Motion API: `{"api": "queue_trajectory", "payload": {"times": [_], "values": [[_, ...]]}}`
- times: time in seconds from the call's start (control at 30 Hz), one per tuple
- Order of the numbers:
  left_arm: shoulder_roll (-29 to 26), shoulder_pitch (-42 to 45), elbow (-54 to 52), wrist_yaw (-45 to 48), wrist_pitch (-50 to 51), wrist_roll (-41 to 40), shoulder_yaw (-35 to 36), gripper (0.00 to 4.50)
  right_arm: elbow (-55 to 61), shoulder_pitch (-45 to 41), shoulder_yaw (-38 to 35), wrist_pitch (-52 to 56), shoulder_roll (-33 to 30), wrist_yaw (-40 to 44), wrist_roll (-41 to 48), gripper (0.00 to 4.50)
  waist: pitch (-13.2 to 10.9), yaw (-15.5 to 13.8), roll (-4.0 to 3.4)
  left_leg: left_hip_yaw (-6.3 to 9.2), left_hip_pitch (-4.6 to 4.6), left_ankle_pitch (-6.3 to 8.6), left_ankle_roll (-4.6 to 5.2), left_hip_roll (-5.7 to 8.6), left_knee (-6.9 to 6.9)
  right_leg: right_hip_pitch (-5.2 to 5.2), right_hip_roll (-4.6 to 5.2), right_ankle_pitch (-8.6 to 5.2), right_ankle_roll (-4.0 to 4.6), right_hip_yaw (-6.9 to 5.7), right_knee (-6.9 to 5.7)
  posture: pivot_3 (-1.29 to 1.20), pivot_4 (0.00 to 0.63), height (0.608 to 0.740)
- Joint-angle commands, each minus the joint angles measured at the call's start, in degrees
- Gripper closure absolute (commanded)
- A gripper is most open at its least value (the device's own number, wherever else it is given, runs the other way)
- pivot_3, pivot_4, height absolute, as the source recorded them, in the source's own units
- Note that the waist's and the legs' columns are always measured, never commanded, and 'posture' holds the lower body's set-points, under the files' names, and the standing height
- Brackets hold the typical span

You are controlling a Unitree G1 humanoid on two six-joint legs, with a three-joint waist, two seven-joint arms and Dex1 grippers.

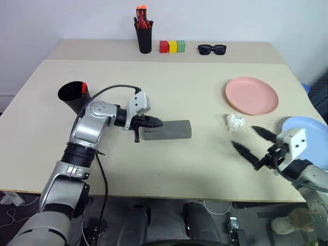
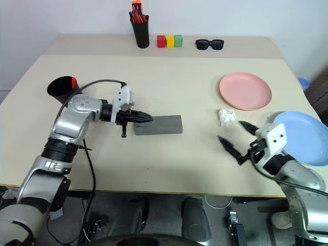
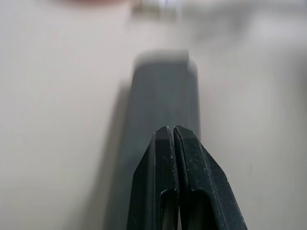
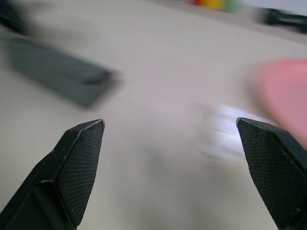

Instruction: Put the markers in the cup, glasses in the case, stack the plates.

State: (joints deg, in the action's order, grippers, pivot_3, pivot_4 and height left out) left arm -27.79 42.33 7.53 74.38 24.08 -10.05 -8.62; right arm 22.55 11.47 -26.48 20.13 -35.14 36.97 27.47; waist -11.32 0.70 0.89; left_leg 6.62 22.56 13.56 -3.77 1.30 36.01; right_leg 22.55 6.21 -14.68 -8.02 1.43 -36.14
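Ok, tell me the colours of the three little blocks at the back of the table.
Red, yellow and green blocks, robot's left to right; clearest in the left eye view.

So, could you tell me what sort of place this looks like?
Probably a lab or office test bench: a plain beige table against a bare wall, set with props like coloured blocks, a marker holder and plastic plates.

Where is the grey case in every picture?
Left eye view: the grey case lies mid-table, beside the left gripper.
Right eye view: mid-table.
Left wrist view: straight beyond the shut fingers.
Right wrist view: blurred, upper left.
Shared landmark: the pink plate.
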Motion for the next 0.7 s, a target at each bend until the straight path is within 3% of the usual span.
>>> {"api": "queue_trajectory", "payload": {"times": [0.03,0.07,0.13,0.37,0.7], "values": [[0.5,-0.6,-9.8,-1.3,6.2,-6.2,1.4,4.44,-5.7,0.4,-4.5,-3.8,-0.4,-5.0,-5.6,0.00,0.0,-0.1,-0.01,0.00,-0.02,0.00,0.00,0.00,-0.02,0.00,0.00,0.00,0.00,0.00,0.00,0.00,0.150,0.740],[0.4,-0.7,-11.1,-1.5,7.0,-6.6,0.5,4.44,-7.5,-0.1,-4.8,-4.8,-0.4,-5.4,-6.3,0.00,0.0,-0.1,-0.03,0.00,-0.05,0.00,0.01,0.00,-0.04,-0.03,0.00,0.00,0.00,-0.01,0.00,0.00,0.150,0.740],[-0.8,-1.6,-13.8,0.1,7.8,-7.6,-1.6,3.63,-11.6,-1.1,-4.9,-6.6,-0.7,-6.1,-8.1,0.00,0.0,0.1,-0.06,-0.01,-0.10,0.00,0.01,0.00,-0.02,-0.07,-0.01,-0.01,0.01,0.00,-0.01,0.00,0.150,0.740],[-0.2,-1.0,-14.6,-1.4,7.2,-7.8,-4.5,0.17,-25.8,-4.8,-2.1,-12.6,-1.4,-7.0,-13.7,0.00,0.0,0.3,-0.09,-0.08,-0.15,0.00,0.01,0.00,0.03,-0.10,-0.01,-0.03,0.11,0.05,-0.01,0.00,0.150,0.740],[-2.4,-0.6,-15.5,0.9,6.6,-8.8,-5.7,0.05,-33.7,-9.7,0.6,-13.8,-0.9,-7.2,-14.9,0.00,0.0,0.5,-0.09,-0.07,-0.15,0.00,0.01,-0.01,0.01,-0.10,-0.03,0.00,0.04,0.05,-0.01,0.00,0.150,0.740]]}}
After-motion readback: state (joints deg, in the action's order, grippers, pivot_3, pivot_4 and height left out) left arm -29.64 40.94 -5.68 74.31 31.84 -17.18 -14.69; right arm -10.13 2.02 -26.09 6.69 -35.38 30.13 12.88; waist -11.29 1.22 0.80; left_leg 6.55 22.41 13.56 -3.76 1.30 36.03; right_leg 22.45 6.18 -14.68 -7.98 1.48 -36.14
